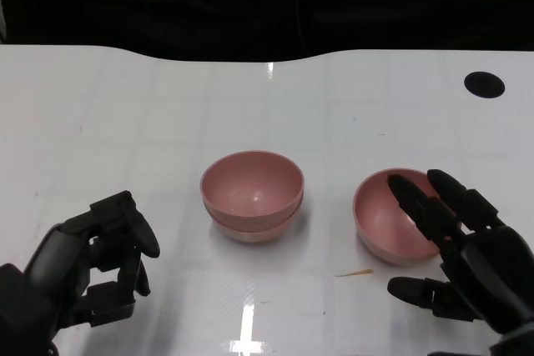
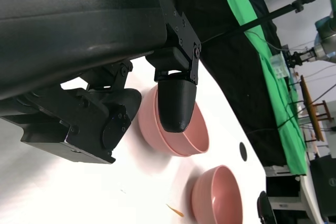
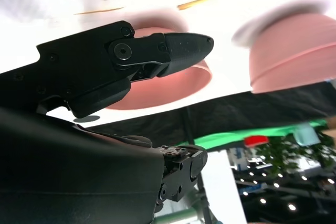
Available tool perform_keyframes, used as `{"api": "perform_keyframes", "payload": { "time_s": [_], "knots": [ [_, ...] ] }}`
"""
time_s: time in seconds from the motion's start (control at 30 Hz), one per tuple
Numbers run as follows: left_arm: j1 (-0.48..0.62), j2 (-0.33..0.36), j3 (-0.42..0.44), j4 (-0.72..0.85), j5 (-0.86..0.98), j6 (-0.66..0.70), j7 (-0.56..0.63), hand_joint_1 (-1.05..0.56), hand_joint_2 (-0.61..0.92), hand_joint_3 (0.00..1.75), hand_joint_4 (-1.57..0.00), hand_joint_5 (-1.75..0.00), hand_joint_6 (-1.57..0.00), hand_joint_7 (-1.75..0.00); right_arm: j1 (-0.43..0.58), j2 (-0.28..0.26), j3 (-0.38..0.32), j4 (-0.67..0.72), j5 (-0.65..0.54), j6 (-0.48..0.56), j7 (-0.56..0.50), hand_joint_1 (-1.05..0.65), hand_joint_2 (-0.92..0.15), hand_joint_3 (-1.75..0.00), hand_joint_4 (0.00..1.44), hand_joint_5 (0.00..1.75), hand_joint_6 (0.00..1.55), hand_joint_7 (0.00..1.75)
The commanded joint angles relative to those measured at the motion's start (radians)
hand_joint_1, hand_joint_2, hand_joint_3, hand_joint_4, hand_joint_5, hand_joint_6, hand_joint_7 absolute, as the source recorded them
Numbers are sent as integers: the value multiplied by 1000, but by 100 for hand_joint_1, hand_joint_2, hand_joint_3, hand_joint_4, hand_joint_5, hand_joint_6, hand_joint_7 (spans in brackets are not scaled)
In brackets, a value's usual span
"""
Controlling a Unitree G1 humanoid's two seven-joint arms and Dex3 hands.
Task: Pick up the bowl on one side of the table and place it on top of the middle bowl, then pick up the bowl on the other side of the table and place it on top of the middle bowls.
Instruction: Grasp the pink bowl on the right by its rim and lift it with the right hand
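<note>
Three pink bowls are sitting on the white table (image 1: 125,114): two are nesting as the middle stack (image 1: 252,195), and one single bowl (image 1: 392,216) is standing just to the right of that stack. One black round mark (image 1: 484,84) is showing far right of the stack, and one thin orange sliver (image 1: 354,273) is lying near the single bowl.

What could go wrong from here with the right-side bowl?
1. The right hand is open, its fingers reaching over the right bowl's near rim; a shallow hold could tip or drop the bowl on the lift.
2. The middle stack already sits two bowls high; a off-centre placement may knock it or leave the third bowl tilted.
3. A small orange sliver lies by the bowl and could get caught under the fingers.
</note>
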Motion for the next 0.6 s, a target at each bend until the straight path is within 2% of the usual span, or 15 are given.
{"api": "perform_keyframes", "payload": {
  "time_s": [0.03,0.17,0.37,0.6],
  "knots": [
    [-3,0,11,5,16,-3,-6,22,72,109,-69,-175,-54,-175,-49,-39,50,73,19,42,-61,-91,-92,-20,21,9,20,6],
    [0,-4,11,-11,34,14,4,21,71,109,-68,-175,-55,-175,-129,-64,117,205,31,69,-124,-91,-92,-22,36,12,29,7],
    [-2,-13,16,-10,50,3,8,22,71,109,-68,-175,-55,-175,-219,-87,208,344,54,78,-194,-88,-92,-23,48,11,41,7],
    [0,-28,20,-20,67,3,15,22,73,106,-67,-175,-54,-175,-309,-94,283,469,96,90,-195,-82,-92,-22,57,11,46,6]
  ]
}}
